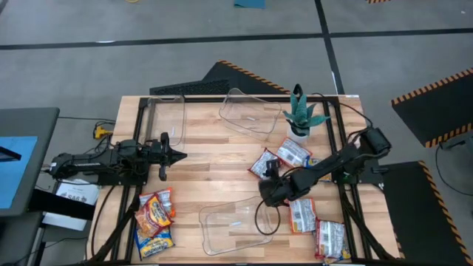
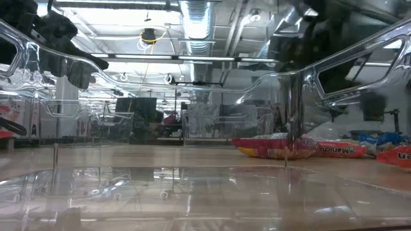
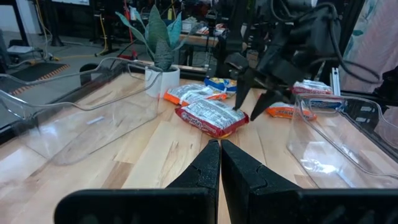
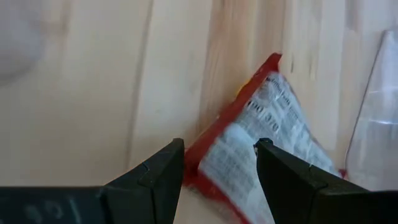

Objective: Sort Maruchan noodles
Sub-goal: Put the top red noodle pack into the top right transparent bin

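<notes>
Right gripper [image 4: 217, 165] hovered over red-edged flat plastic noodle packet [image 1: 263, 163] mid-table, fingers apart, straddling one corner; packet's long axis ran diagonally off from fingertips. Left gripper [image 3: 219, 163], fingers together, waited farther away, left side.

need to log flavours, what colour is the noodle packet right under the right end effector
Red-edged with a white printed panel; the right wrist view shows it best, between the open right end effector.

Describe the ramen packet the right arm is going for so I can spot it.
Start at the small potted plant on the wooden table. The red-edged flat plastic ramen packet lies just toward the table's middle from it, under the right gripper's open fingers. It is the packet nearest the centre.
</notes>
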`<state>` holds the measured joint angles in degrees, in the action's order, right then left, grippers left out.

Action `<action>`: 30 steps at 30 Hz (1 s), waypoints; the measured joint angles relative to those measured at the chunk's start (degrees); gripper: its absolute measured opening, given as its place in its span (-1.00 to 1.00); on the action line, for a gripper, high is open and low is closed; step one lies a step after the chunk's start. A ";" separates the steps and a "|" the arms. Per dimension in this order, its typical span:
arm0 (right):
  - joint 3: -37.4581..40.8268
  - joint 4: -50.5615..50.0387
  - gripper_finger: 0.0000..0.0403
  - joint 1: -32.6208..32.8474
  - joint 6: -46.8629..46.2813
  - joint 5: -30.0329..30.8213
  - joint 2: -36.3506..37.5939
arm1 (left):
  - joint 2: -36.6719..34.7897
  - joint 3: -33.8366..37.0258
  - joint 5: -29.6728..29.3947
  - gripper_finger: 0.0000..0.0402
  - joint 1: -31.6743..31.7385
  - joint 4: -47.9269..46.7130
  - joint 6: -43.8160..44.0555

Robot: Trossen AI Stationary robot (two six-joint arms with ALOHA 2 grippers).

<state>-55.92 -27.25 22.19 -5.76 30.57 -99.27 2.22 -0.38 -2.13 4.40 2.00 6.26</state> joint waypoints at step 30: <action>-7.31 -12.36 -0.91 -0.48 -4.10 3.17 3.35 | 0.00 0.02 0.00 -1.00 0.00 0.03 -0.02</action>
<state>-63.23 -39.61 21.71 -9.86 33.74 -95.92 2.22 -0.36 -2.13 4.40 2.02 6.24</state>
